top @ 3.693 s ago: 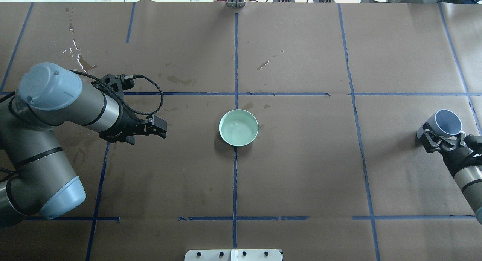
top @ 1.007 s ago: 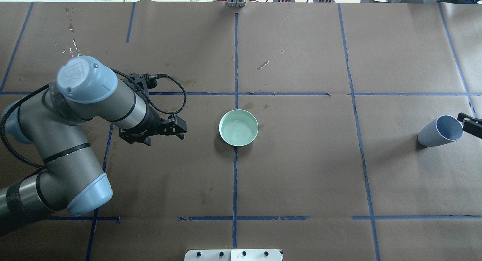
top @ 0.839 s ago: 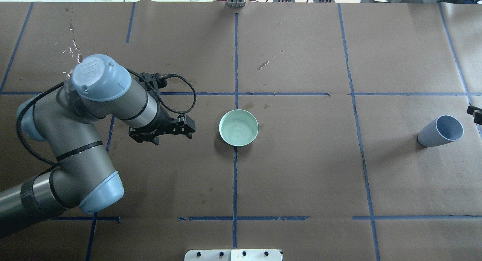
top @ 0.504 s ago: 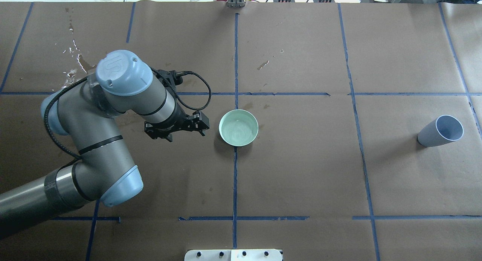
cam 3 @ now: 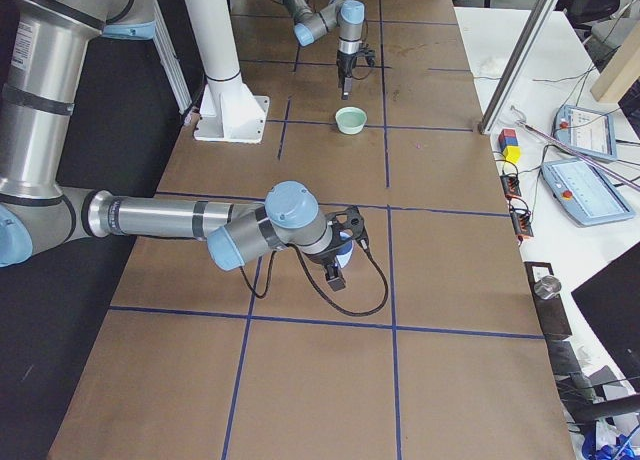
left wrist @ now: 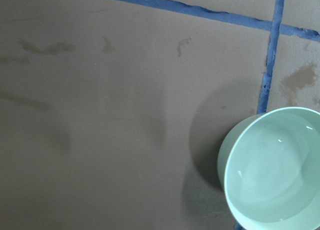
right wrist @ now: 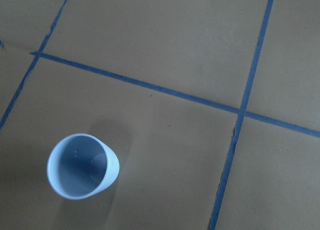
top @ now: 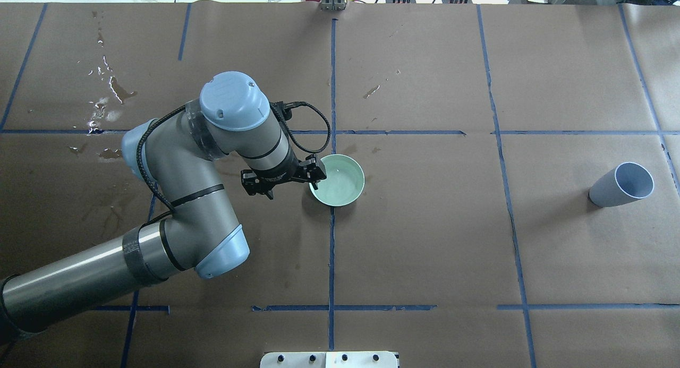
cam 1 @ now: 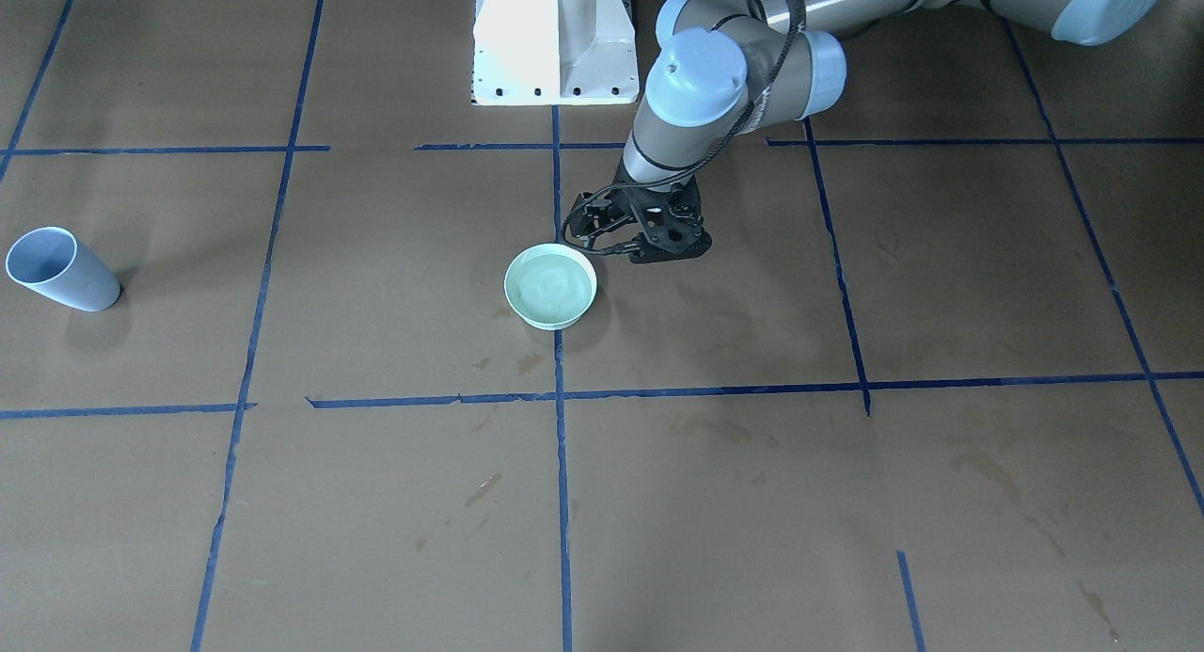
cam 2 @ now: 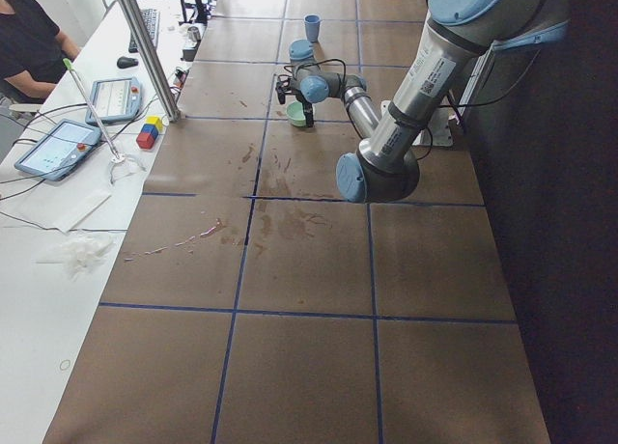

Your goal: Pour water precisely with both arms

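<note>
Beside the green bowl in the overhead view, on the side toward the robot's left, the left gripper hangs with its tips overlapping the rim. I judge the step in hand to be the approach for a grasp on that bowl. The blue cup stands upright, well apart from the bowl on its opposite side. From the front-facing camera a strip of bare table shows between gripper and bowl, which the overhead hides, so the gripper is probably raised and just short of the rim. Its linkage also splays wide toward the tips here, so the jaws look apart with nothing between them. The left wrist camera puts the bowl at its lower right corner and alone shows the water, a shallow pool glinting inside the bowl. No fingers appear in it. The right wrist camera looks down into the cup, which seems empty. Only the exterior right view shows the right gripper, hovering over the cup far from the bowl, and its jaws are apart. Next, I think, the left gripper must descend to straddle the bowl's wall, close gently and keep the bowl level.
</note>
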### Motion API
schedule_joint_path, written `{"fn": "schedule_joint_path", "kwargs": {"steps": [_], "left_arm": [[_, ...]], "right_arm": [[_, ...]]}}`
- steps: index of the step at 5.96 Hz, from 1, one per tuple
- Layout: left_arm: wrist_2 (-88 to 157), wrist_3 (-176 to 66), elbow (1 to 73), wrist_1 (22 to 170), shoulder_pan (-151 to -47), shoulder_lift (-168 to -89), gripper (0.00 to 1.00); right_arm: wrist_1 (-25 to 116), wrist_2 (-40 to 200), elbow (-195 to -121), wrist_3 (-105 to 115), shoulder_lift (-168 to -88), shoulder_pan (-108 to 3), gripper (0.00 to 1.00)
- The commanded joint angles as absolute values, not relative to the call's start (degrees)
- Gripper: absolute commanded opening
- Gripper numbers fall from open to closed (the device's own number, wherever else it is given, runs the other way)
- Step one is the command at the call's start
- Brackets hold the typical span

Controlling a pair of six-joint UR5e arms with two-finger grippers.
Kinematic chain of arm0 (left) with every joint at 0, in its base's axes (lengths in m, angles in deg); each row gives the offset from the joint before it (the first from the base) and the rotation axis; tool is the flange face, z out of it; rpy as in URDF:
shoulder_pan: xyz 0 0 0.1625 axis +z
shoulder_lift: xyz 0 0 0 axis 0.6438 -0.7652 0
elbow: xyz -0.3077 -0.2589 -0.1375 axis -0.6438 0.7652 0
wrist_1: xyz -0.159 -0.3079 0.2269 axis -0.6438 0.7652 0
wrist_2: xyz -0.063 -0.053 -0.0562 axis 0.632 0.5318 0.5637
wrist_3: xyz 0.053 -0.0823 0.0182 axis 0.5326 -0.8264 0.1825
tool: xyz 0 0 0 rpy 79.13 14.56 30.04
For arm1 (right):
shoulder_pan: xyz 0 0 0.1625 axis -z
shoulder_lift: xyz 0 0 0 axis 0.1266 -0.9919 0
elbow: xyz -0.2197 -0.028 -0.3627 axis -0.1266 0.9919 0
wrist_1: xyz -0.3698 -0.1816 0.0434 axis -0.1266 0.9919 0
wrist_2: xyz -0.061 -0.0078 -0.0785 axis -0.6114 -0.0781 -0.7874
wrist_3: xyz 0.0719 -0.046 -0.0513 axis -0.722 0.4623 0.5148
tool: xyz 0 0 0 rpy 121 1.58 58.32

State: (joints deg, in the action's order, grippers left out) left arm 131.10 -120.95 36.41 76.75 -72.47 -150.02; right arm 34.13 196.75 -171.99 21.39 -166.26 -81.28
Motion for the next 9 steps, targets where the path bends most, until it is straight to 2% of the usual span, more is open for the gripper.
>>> {"fn": "schedule_joint_path", "kwargs": {"steps": [1,3,6,7,9], "left_arm": [[131.06,-127.35,33.4,79.84,-72.07,-151.5,1.0],[131.06,-128.36,30.52,79.94,-72.07,-153.16,1.0],[131.06,-126.1,27.78,83.37,-72.07,-153.09,0.97],[131.06,-125.65,27.77,83.37,-72.07,-153.0,0.9],[131.06,-126.08,27.69,83.28,-71.46,-153.09,0.63]], "right_arm": [[48.49,198.93,-173.83,32.31,-164.77,-82.55,1.0],[60.27,198.14,-177.87,34.98,-164.24,-83.52,1.0],[61.11,195.15,-178.15,37.18,-163.1,-83.6,1.0],[61.11,195.15,-178.67,37.18,-163.18,-84.47,1.0],[61.2,195.24,-179.82,37.18,-163.18,-85.01,1.0]]}}
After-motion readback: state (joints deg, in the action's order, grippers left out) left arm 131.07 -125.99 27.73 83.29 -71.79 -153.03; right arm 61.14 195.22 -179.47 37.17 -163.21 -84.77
